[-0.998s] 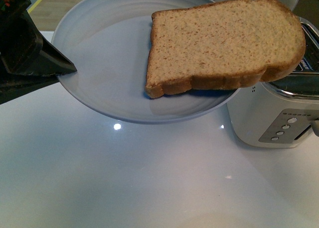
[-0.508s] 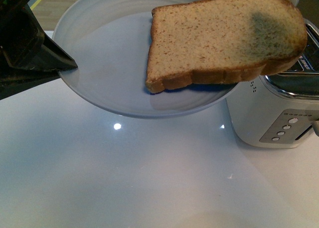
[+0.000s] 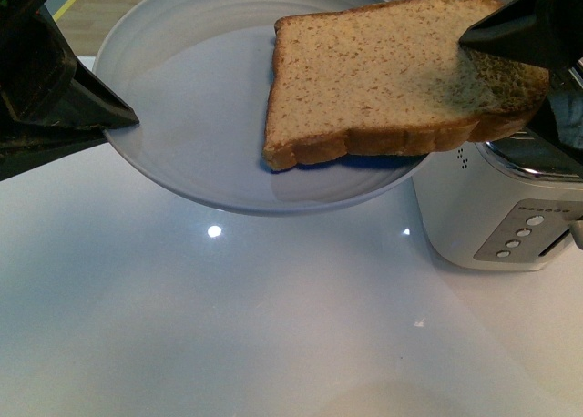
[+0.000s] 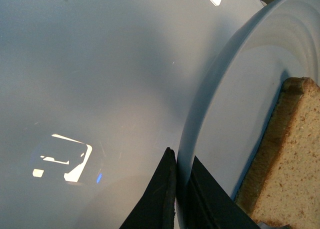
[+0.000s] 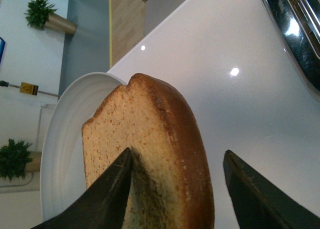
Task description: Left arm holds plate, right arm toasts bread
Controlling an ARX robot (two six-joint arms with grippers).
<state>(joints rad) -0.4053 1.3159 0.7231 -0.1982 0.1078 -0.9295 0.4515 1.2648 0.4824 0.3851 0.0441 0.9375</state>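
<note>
Left hand [image 3: 114, 118], front view: clenched on the rim of the plate [image 3: 191, 144], held above the glossy white surface [image 3: 273, 326]; the bread [image 3: 373, 80] lies on it, overhanging toward the toaster [image 3: 496, 221]. Right hand [image 3: 510, 80] straddles the bread's rounded end. Left wrist view: we note fingers [image 4: 160, 201] pinching the rim. Right wrist view: jaws spread either side of the slice, not yet gripping; we judge closing and lifting come next. Room: potted plants [image 5: 40, 14], wooden floor [image 5: 125, 24].

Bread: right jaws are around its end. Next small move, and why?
Probably close the right gripper on the bread: its open jaws straddle the end overhanging the plate, which the left gripper holds by its rim.
</note>
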